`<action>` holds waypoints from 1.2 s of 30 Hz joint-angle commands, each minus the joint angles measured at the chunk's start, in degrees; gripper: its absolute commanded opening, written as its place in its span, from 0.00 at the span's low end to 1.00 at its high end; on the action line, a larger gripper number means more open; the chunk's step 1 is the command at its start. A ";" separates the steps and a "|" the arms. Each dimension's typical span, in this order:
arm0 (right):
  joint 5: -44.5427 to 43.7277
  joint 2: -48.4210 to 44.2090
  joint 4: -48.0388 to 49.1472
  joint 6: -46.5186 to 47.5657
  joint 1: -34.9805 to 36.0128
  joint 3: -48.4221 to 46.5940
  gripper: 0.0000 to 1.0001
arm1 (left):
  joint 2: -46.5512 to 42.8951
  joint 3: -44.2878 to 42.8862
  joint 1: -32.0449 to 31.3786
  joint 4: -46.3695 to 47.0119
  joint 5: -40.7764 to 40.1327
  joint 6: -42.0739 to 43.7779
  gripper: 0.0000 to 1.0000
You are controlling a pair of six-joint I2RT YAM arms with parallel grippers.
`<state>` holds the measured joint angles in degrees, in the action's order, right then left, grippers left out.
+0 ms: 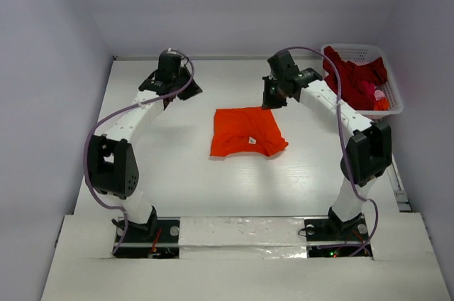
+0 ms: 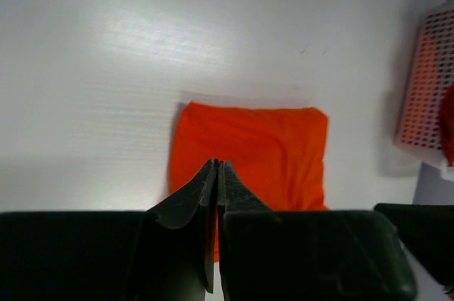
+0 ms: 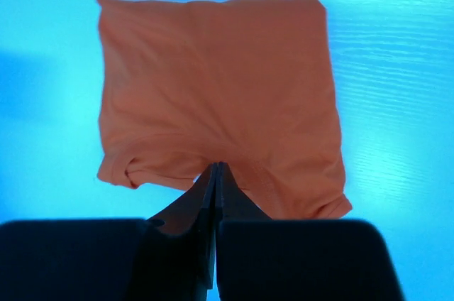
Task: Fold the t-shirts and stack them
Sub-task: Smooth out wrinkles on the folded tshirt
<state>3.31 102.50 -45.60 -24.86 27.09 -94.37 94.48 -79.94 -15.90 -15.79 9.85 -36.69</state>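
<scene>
I see the bright orange cloth t-shirt (image 1: 247, 131) lying folded into a rough square in the middle of the white table (image 1: 177, 173). Its small white neck label (image 1: 251, 140) faces up close to the near edge. The dark red t-shirts (image 1: 352, 77) are heaped in the white plastic lattice basket (image 1: 355, 48) at the far right corner, well apart from the orange one.

My right gripper (image 3: 216, 167) sits by the orange shirt's far right corner. Its fingers are pressed together with nothing between them, and the tips are well above the cloth.

My left gripper (image 2: 216, 166) is to the far left of the shirt and apart from it, with its fingers also pressed together and empty.
</scene>
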 commanded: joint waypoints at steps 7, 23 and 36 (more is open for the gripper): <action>-25.94 -10.55 3.49 1.74 0.33 -0.05 0.17 | -14.48 8.48 0.34 -1.35 -21.06 9.78 0.42; -45.84 -24.88 14.91 -4.24 -8.45 19.91 1.00 | -23.02 17.53 0.87 4.26 -38.67 12.24 0.99; -41.12 -32.95 52.99 15.28 -17.24 39.23 1.00 | -23.81 32.99 2.01 31.93 -41.92 21.83 0.99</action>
<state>-40.84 74.46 -13.58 -16.05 10.66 -61.10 72.27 -50.39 -14.13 2.59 -28.45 -19.66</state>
